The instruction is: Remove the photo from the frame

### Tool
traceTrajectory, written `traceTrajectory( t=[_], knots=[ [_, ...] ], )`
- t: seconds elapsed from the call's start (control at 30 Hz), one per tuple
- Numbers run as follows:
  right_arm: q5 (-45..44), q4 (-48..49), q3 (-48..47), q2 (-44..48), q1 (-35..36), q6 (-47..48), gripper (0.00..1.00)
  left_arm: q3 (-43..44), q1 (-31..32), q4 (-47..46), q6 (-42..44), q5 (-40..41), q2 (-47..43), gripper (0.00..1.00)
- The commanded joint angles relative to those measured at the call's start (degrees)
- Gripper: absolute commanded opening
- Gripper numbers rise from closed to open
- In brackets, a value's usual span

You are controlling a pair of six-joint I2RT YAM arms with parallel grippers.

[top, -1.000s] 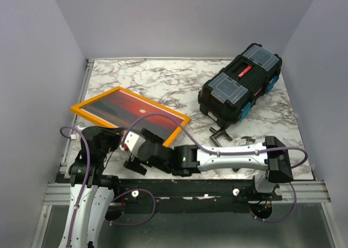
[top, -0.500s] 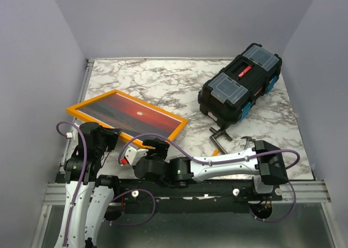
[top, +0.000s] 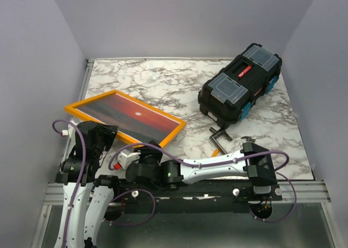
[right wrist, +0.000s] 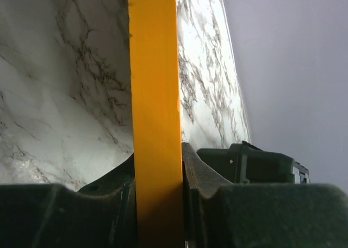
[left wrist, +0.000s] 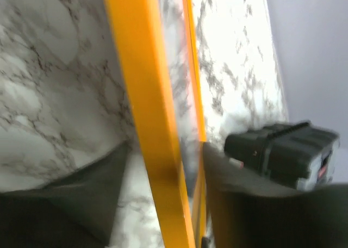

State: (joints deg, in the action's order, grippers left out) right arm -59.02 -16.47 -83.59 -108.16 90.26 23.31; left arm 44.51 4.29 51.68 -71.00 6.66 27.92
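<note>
The orange frame [top: 175, 129] is held up above the left of the marble table with the sunset photo [top: 133, 115] inside it. My right gripper [top: 147, 149] is at the frame's near edge. In the right wrist view the orange frame bar [right wrist: 155, 95] stands between the fingers of the right gripper [right wrist: 157, 155], touching both, so it is shut on the frame. My left gripper [top: 107, 132] is at the near left edge. In the left wrist view the left gripper [left wrist: 167, 146] is open, with the frame bar [left wrist: 147, 95] between its fingers and gaps on both sides.
A black toolbox [top: 239, 90] stands at the back right, seen too as a black toolbox [left wrist: 283, 150] from the left wrist and as a black toolbox [right wrist: 250, 163] from the right wrist. A dark metal clamp [top: 220, 132] and small tools lie right of the frame. Purple walls close in the sides.
My right gripper has closed on the frame's near edge. My left gripper has opened. The frame has shifted slightly left.
</note>
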Motion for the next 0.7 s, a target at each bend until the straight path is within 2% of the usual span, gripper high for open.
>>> traceTrajectory(
  t=[0.0,0.07,0.2,0.33,0.47,0.67],
  knots=[
    [-0.87,-1.73,-5.34,0.16,-0.52,-4.33,0.01,5.49,-0.08,1.25,7.59,4.82,-0.80,0.77],
    [1.19,-4.61,-7.43,0.39,-0.53,-6.35,0.01,8.31,-0.08,1.28,10.83,5.77,-0.48,0.88],
    [6.19,-11.37,-12.65,0.49,-0.57,-10.13,0.01,15.92,-0.07,2.54,18.03,9.25,-0.36,0.98],
    [10.90,-14.90,-17.24,1.39,-0.83,-13.42,0.01,23.95,-0.08,3.60,24.23,15.17,-1.50,0.99],
    [16.77,-17.70,-21.21,2.66,-2.75,-18.43,0.01,27.80,-0.08,3.09,28.75,21.14,-3.94,0.98],
    [30.50,-23.12,-24.54,5.91,-12.26,-34.29,0.01,28.21,-0.03,2.32,31.92,24.13,-6.28,0.98]
  ],
)
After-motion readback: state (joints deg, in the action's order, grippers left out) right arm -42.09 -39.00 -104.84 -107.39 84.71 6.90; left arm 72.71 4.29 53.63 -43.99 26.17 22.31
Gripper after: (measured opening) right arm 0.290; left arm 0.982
